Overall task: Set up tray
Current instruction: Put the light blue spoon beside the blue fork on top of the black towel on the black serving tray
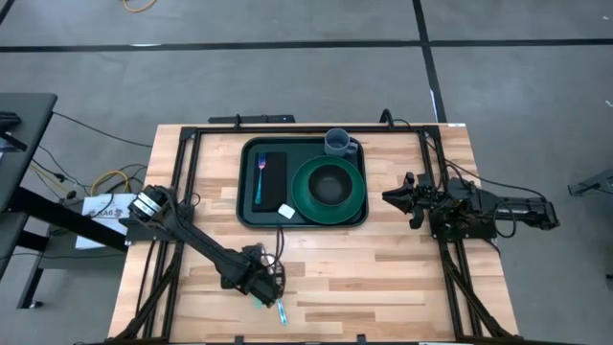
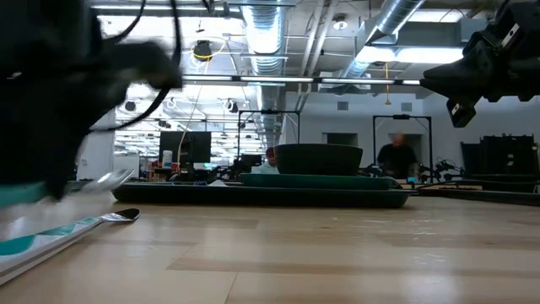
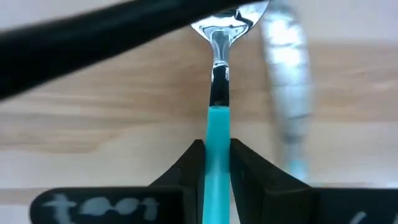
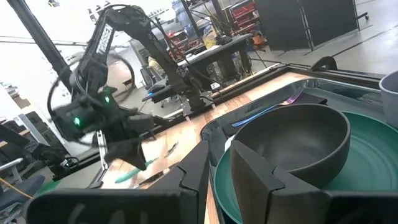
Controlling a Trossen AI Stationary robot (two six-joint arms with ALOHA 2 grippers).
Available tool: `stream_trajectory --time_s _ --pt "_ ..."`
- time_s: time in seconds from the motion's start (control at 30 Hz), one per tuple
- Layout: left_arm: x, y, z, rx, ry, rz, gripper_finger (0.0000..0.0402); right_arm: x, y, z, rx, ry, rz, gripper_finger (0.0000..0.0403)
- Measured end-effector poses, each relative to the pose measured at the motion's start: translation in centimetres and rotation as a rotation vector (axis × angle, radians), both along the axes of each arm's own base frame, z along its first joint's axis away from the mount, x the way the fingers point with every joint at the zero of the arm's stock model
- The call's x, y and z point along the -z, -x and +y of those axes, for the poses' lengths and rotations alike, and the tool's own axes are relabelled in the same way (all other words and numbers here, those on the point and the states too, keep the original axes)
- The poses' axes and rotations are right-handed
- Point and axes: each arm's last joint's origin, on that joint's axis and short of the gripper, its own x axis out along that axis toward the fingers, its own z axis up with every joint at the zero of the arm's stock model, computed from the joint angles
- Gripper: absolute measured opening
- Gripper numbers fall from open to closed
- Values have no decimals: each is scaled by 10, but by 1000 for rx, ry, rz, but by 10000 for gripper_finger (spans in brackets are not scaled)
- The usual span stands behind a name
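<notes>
left gripper [image 3: 217, 180]: pinching teal-handled spoon [image 3: 217, 106], sitting near tabletop [image 1: 402, 268] front edge
right gripper [image 1: 391, 197]: hovering by right edge, fingers slightly parted, gripping nothing
tray [image 1: 251, 216]: lying at back centre

This was a robotics lab or industrial workshop: exposed silver ducts [image 2: 270, 29] ran under an open ceiling, computer monitors [image 2: 187, 146] and equipment racks stood behind the tabletop [image 1: 383, 268], on a grey concrete floor [image 1: 287, 67].

Wooden table [image 1: 383, 268], tray [image 1: 251, 213] at back, teal-handled spoon [image 1: 279, 311] near front
</notes>
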Motion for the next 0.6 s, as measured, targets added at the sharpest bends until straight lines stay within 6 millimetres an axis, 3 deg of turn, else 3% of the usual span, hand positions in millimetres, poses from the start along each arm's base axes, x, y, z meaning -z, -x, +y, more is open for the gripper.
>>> stream_trajectory --time_s 0.3,0.6 --pt "-41 0 24 -124 -153 -194 38 0 0 0 0 0 0 59" --pt "-71 -3 91 -106 -332 -162 39 0 0 0 0 0 0 59"
